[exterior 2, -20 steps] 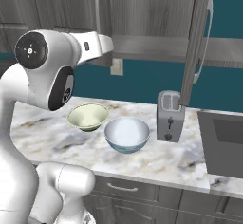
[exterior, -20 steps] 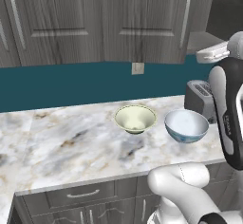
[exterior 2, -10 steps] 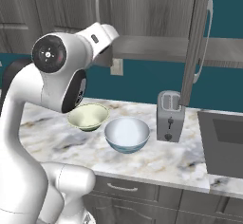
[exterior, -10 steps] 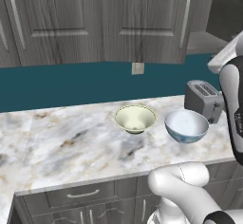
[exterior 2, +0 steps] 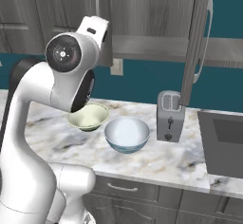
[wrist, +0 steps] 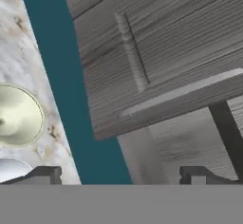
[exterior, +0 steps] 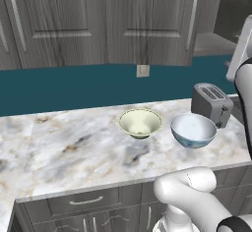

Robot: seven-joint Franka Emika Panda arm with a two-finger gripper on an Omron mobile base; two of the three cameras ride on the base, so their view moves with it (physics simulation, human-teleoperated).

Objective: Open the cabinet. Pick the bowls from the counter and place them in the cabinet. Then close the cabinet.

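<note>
1. Stuff around me first: a silver toaster (exterior: 212, 103) sits at the back right of the counter (exterior: 64, 152), close behind the patterned bowl. There's a wall outlet (exterior: 142, 71) on the teal backsplash (exterior: 74, 86), and a dark cooktop (exterior 2: 224, 142) is set in at the counter's right end.
2. The open cabinet door (exterior 2: 195, 52) sticks out edge-on right above the toaster, so it hangs between me and that side.
3. My gripper (wrist: 121, 175) is up by the cabinet (exterior: 147, 19), jaws spread wide with nothing in them. From my hand camera I'm looking at the cabinet's dark wood-grain door and its silver bar handle (wrist: 182, 94).
4. The bowls sit side by side near the middle of the counter, close together, both upright. The cream-green bowl (exterior: 141, 123) is plain. The other bowl (exterior: 193, 130) is white inside, blue patterned outside, and nearer the front edge.
</note>
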